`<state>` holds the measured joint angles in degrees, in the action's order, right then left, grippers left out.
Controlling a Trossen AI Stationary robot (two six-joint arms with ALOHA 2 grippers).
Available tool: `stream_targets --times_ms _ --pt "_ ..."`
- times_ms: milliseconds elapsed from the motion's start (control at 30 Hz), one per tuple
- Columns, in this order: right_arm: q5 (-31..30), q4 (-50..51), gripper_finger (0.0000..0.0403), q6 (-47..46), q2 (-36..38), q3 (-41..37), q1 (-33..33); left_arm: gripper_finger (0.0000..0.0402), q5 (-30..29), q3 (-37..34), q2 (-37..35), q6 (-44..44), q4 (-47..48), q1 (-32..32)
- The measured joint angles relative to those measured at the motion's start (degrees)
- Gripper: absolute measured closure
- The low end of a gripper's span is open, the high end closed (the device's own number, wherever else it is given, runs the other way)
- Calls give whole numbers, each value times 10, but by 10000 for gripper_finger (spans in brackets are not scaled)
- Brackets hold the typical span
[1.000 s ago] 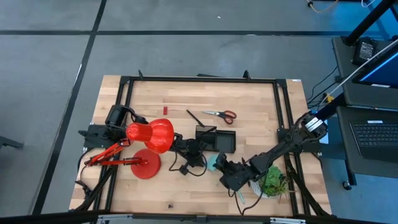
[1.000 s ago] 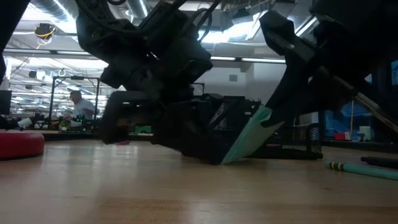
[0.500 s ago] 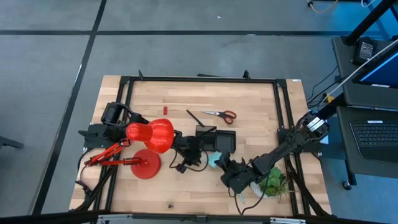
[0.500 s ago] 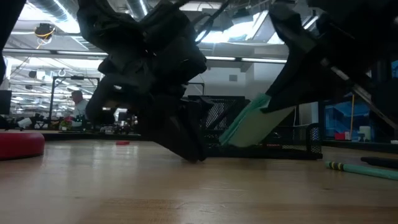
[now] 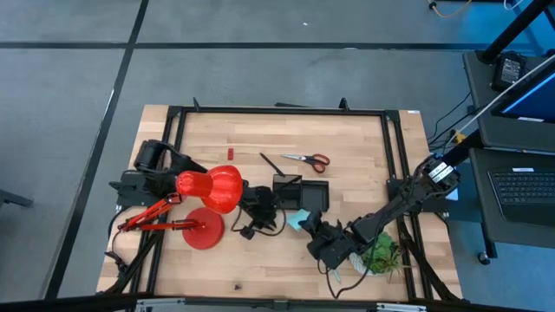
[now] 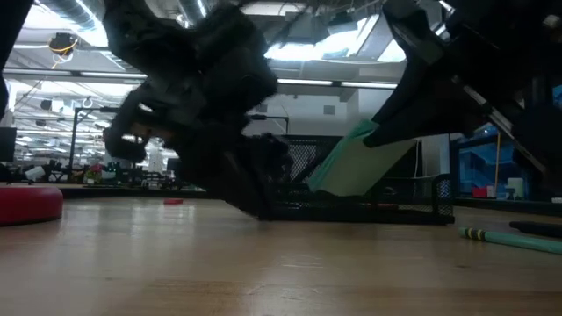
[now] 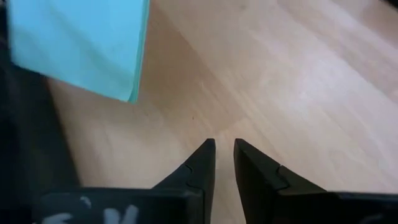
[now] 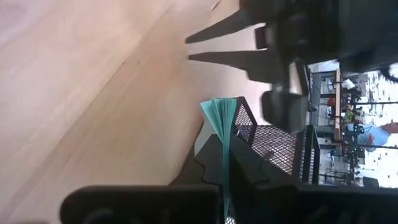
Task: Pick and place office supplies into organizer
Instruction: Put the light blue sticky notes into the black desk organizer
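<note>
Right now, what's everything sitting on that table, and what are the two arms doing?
organizer: one, black mesh, table centre
sticky-note pad: one, teal, pinched above the table beside the organizer
scissors: one, red-handled, behind the organizer
pen: one, black, beside the scissors
small piece: one, red, far side
desk lamp: one, red, left
potted plant: one, green, right front
left gripper: slightly open, empty
right gripper: shut on the pad
</note>
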<state>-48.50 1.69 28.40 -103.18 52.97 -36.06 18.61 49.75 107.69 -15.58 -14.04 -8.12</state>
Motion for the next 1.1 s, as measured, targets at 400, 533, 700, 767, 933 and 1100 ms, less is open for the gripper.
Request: stream_targets --times_ms 400,533,700,767,933,1100 --pt "-1 -15 396 -8 5 0 27 363 -35 -131 -114 47 -97 4" --pt "-1 -20 396 -12 40 -1 27 368 -37 -161 -175 43 -104 4" --pt "2 6 396 -34 100 0 21 376 -74 -207 -247 17 -112 17" --pt "20 43 396 -48 124 0 21 379 -79 -230 -271 9 -122 26" --pt "69 127 396 -87 180 0 33 385 -81 -283 -325 -3 -177 52" --pt "135 171 396 -58 208 0 59 387 -81 -313 -359 -6 -193 77"
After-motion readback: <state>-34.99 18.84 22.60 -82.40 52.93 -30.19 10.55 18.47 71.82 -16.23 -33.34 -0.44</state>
